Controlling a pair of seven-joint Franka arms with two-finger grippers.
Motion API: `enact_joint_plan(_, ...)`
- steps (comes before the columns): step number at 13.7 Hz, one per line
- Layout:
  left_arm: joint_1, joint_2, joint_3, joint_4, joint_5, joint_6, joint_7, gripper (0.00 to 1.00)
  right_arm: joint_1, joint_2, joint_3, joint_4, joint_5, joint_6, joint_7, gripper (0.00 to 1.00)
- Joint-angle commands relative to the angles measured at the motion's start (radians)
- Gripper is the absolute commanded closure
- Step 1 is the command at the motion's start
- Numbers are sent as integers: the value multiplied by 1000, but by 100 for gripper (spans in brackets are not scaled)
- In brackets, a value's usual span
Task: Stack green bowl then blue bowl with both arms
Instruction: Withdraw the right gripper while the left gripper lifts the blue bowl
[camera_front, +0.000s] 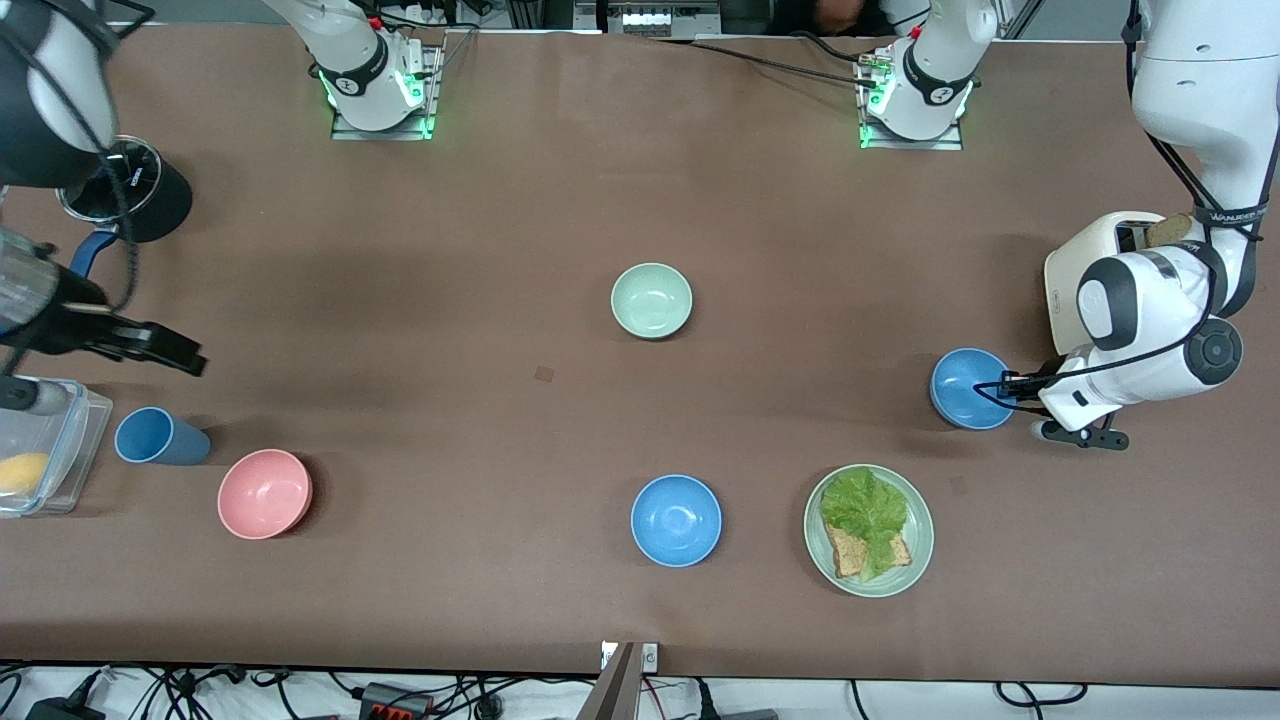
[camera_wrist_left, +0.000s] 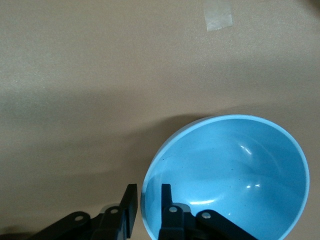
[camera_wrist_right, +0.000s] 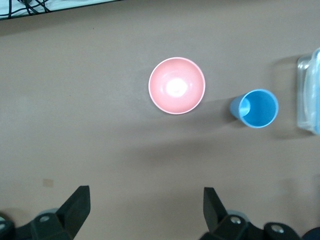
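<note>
The green bowl (camera_front: 651, 300) sits upright in the middle of the table. One blue bowl (camera_front: 965, 385) is at the left arm's end. My left gripper (camera_front: 1005, 385) is closing on its rim, one finger inside and one outside, as the left wrist view shows (camera_wrist_left: 148, 200) with the bowl (camera_wrist_left: 235, 170) beside it. A second blue bowl (camera_front: 676, 520) sits nearer the front camera than the green bowl. My right gripper (camera_front: 185, 358) hangs open and empty over the right arm's end of the table; its open jaws show in the right wrist view (camera_wrist_right: 145, 200).
A green plate (camera_front: 915, 560) with lettuce and toast lies beside the second blue bowl. A toaster (camera_front: 1065, 275) stands by the left arm. A pink bowl (camera_front: 265, 493), blue cup (camera_front: 160, 437), clear container (camera_front: 60, 440) and black pot (camera_front: 140, 190) are at the right arm's end.
</note>
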Motion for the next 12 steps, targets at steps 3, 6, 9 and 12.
enact_joint_plan(3,5,10,-4,20,-62,-13,31,91,-14,-66,-40,-25,-1,-60,-147,0)
enact_joint_plan(6,0,6,-4,20,-75,-19,29,97,-22,-106,-37,-61,-3,-77,-156,0)
enact_joint_plan(9,-5,3,-10,124,-77,-185,29,98,-27,-173,-37,-168,-1,-52,-156,0)
enact_joint_plan(12,-3,6,-18,271,-157,-414,17,99,-25,-255,-37,-303,-6,15,-158,0)
